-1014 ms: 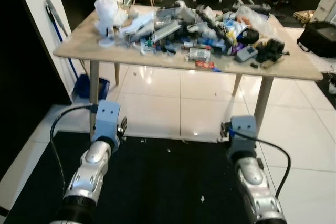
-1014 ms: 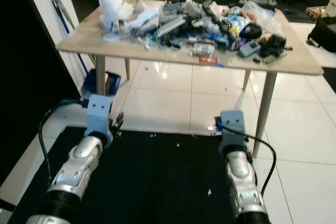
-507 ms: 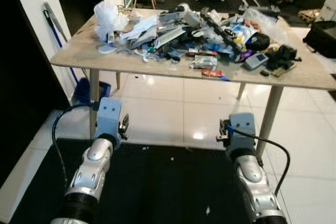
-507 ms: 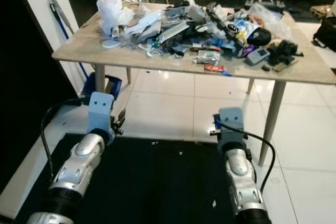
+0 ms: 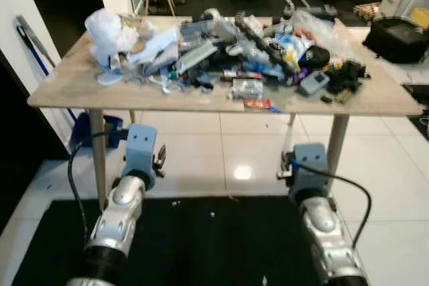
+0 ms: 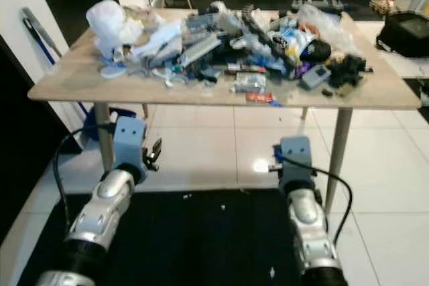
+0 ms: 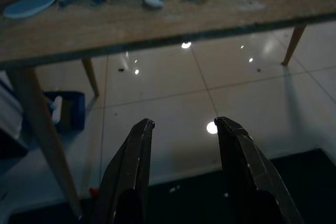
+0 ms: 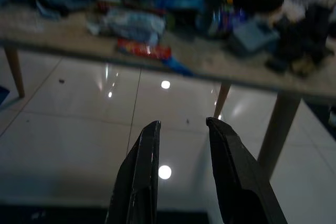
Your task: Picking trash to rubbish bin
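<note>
Big wooden surface (image 5: pixel 64 88) ahead, above white floor tiles (image 5: pixel 221 152). Trash pile (image 5: pixel 228 51) heaped on top of it. Left pincer (image 7: pixel 184 125) and right pincer (image 8: pixel 182 123) before it, both open, holding nothing.

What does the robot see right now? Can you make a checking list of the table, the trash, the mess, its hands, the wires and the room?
Surface: wooden table, legs on glossy white tiles.
Job's things: trash pile heaped across the tabletop; rubbish bin: nothing seen.
Clutter: white plastic bag at the table's left end, red wrapper near the front edge.
Hands: left hand and right hand both open, empty, at about table height.
Cables: black cable looping at the left arm, another at the right.
Surroundings: black mat underfoot, blue dustpan by the wall.
</note>
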